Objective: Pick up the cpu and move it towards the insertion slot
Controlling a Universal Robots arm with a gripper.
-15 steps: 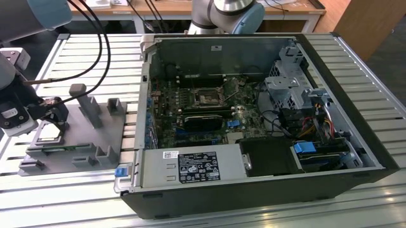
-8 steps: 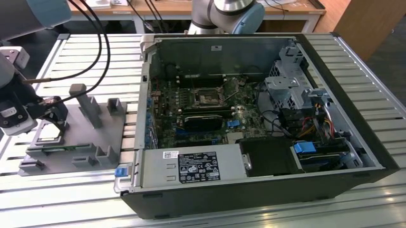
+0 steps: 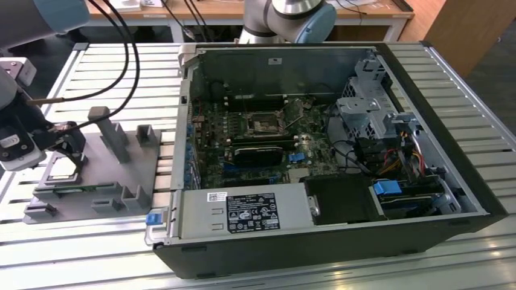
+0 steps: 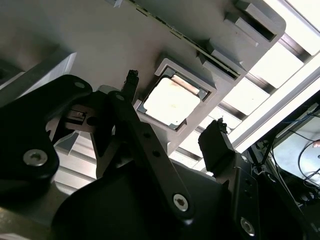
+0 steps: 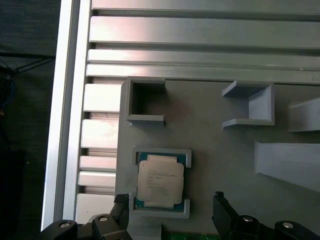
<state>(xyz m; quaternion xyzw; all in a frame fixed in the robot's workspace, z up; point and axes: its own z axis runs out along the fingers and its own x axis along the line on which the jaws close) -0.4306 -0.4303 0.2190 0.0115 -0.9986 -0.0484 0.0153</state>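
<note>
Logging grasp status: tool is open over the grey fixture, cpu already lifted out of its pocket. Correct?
Not lifted. In the first wrist view the cpu lies flat in its pocket on the grey fixture, and the open tool sits over it with one finger on each side. The rest is right.

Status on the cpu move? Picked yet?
Not yet: the gripper is over the grey fixture, open, with a finger on either side of the cpu. In hand: nothing. The cpu lies flat in its pocket, not gripped. Left: the grasp, the lift and the carry to the insertion slot inside the computer case.
</note>
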